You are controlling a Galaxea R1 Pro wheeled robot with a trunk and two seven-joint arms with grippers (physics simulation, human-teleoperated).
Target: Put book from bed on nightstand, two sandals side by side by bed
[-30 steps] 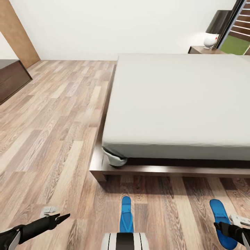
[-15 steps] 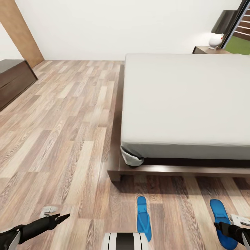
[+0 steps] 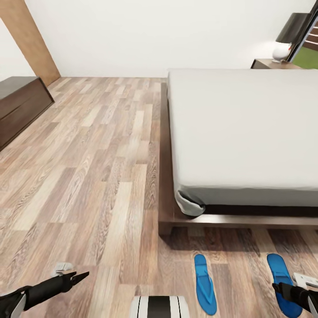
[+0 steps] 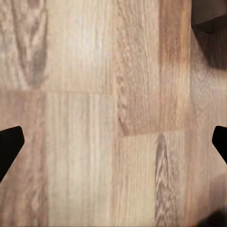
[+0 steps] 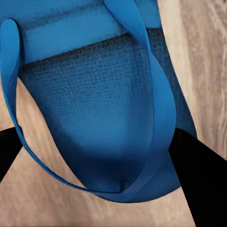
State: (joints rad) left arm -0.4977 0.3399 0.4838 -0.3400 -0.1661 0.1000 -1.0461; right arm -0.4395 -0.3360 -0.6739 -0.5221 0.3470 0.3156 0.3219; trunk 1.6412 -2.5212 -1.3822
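The bed (image 3: pixel 247 128), dark-framed with a bare off-white mattress, fills the right half of the head view. One blue sandal (image 3: pixel 205 283) lies flat on the floor just off the bed's foot corner. The other sandal (image 3: pixel 278 274) (image 5: pixel 94 94) sits between the fingers of my right gripper (image 3: pixel 285 290) (image 5: pixel 101 158), which is shut on its sole at the toe end. My left gripper (image 3: pixel 73 276) (image 4: pixel 113 142) hovers low over bare planks at the lower left, open and holding nothing. A nightstand (image 3: pixel 269 64) stands beyond the bed's far corner. The book is out of view.
A white round lamp (image 3: pixel 281 52) rests on the nightstand beside a dark window frame. A low dark cabinet (image 3: pixel 20 104) stands against the left wall. Wood-plank floor (image 3: pixel 97 154) stretches wide between the cabinet and the bed.
The whole head view has shifted, so the bed and the floor sandal now sit further right in the picture. The held sandal and both grippers keep their places in the view.
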